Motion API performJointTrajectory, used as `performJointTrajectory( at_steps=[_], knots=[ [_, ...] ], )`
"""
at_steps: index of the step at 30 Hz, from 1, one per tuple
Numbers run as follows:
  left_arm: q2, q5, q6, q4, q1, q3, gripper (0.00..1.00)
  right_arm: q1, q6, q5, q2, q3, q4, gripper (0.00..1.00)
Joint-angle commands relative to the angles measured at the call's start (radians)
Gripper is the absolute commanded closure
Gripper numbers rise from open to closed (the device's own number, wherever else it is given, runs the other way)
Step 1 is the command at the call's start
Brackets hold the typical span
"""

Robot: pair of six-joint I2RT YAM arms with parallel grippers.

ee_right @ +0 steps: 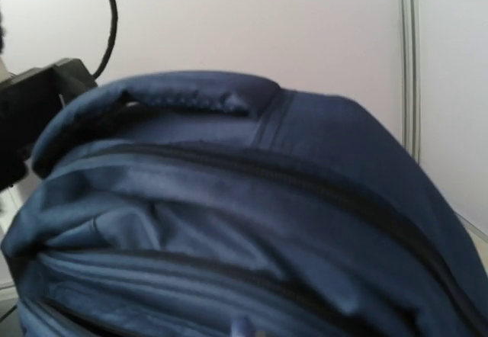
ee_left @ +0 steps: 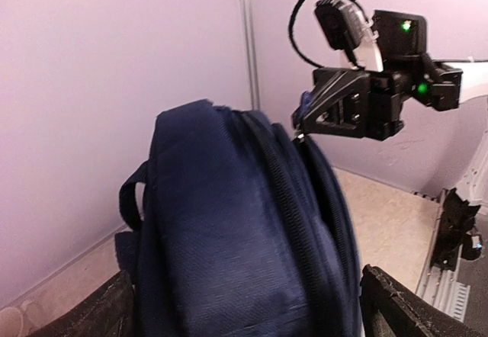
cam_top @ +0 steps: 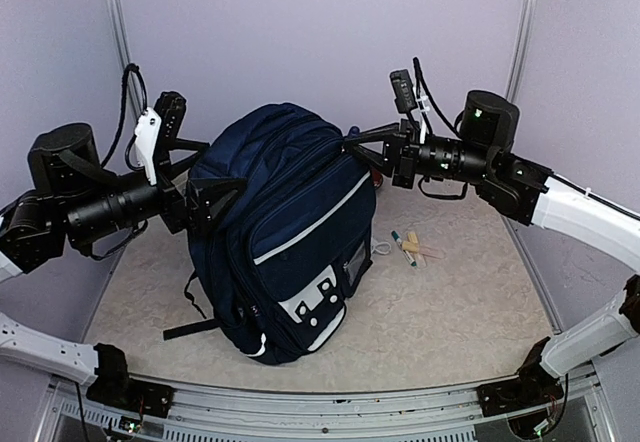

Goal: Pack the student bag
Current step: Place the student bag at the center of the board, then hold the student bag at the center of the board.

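The navy-blue student bag [cam_top: 290, 232] stands tilted in the middle of the table, its white dotted patch [cam_top: 318, 302] low on the front. My left gripper [cam_top: 205, 200] is open at the bag's upper left side. In the left wrist view the bag [ee_left: 229, 238] fills the gap between my two fingers [ee_left: 103, 314]. My right gripper [cam_top: 358, 147] is at the bag's top right edge. It also shows in the left wrist view [ee_left: 301, 127], pinched shut on a zipper pull. The right wrist view shows only the bag's top [ee_right: 229, 200] with closed zipper lines; its own fingers are out of frame.
A green marker and a few pale sticks [cam_top: 412, 248] lie on the table right of the bag. A dark strap [cam_top: 186, 328] trails from the bag's lower left. Lilac walls close in the back and sides. A metal rail [cam_top: 320, 407] runs along the near edge.
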Motion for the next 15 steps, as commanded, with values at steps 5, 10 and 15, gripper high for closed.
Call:
performJointTrajectory(
  at_steps=[5,10,15],
  knots=[
    [0.136,0.104,-0.004,0.0,0.001,0.121,0.01,0.066,-0.093,0.064,0.055,0.169,0.018,1.0],
    [0.25,0.076,0.057,-0.027,0.092,0.213,0.01,0.081,-0.115,0.051,0.05,0.181,0.008,1.0],
    [0.296,0.223,0.056,-0.026,0.202,0.22,0.03,0.081,-0.129,0.067,0.025,0.151,0.013,1.0]
  ],
)
